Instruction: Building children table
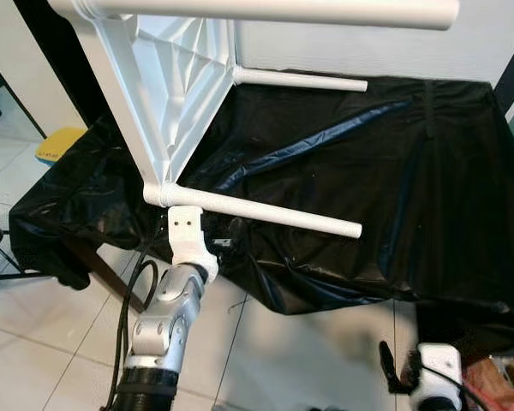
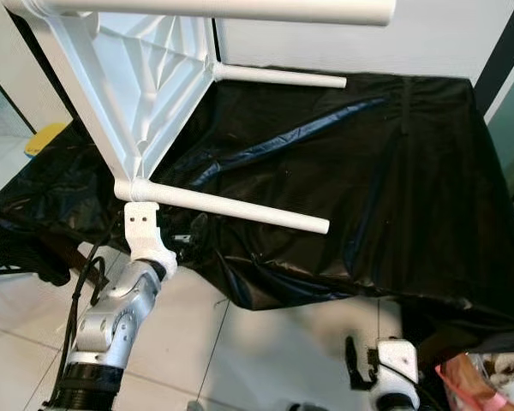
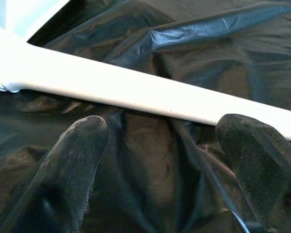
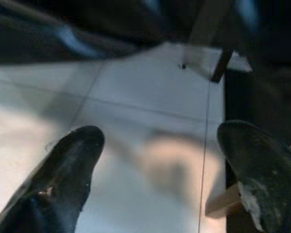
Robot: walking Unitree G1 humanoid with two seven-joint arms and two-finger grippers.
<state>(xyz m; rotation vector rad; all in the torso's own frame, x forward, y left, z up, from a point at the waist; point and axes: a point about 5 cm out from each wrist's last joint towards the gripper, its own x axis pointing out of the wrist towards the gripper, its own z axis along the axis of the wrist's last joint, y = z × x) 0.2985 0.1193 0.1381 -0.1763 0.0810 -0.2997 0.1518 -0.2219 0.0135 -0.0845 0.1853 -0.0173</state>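
A white children's table (image 1: pixel 167 86) stands tilted on its side above a black sheet. Its ribbed underside faces me and its white legs stick out to the right. The near leg (image 1: pixel 274 216) runs across just above my raised left gripper (image 1: pixel 223 235). In the left wrist view that leg (image 3: pixel 136 90) lies just beyond the left gripper (image 3: pixel 162 127), which is open and holds nothing. A far leg (image 1: pixel 304 81) and an upper leg (image 1: pixel 283 10) also point right. My right gripper (image 1: pixel 398 364) hangs low at the bottom right, open over the floor (image 4: pixel 150 111).
The black plastic sheet (image 1: pixel 394 188) drapes over a low table and hangs down its front edge. A yellow object (image 1: pixel 60 144) lies on the tiled floor (image 1: pixel 308 351) at the left. Something pink (image 1: pixel 497 385) sits at the bottom right corner.
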